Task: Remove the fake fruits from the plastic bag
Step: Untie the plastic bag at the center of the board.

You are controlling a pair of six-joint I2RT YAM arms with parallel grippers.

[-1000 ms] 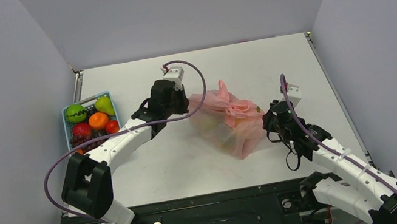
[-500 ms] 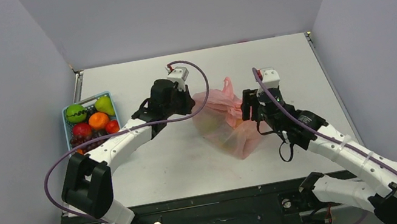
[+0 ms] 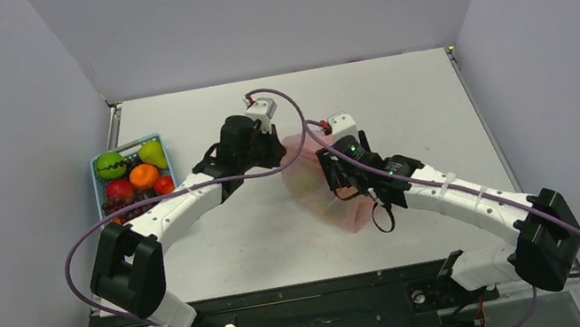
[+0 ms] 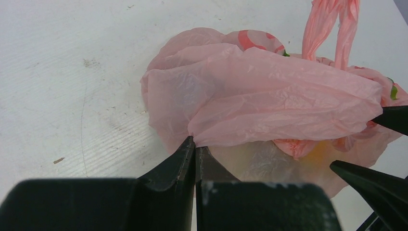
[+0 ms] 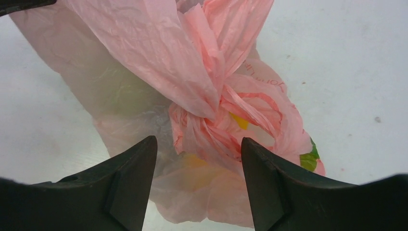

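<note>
Plastic bag (image 3: 355,210) lay mid-tabletop (image 3: 400,90) with fake fruits (image 5: 192,166) a faint blur inside, left gripper (image 4: 195,147) jaws pinched shut on its edge, right gripper (image 5: 199,144) jaws wide open, empty, knotted handles (image 5: 221,101) just ahead between them.

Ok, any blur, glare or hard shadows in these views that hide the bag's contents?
Top external: even soft light, sharp, no glare, but the right arm covers much of the plastic bag. Left wrist: bag crisp, faint sheen only. Right wrist: the fingers are near-black with little detail; contents show only as yellow and green smudges through the film.
</note>
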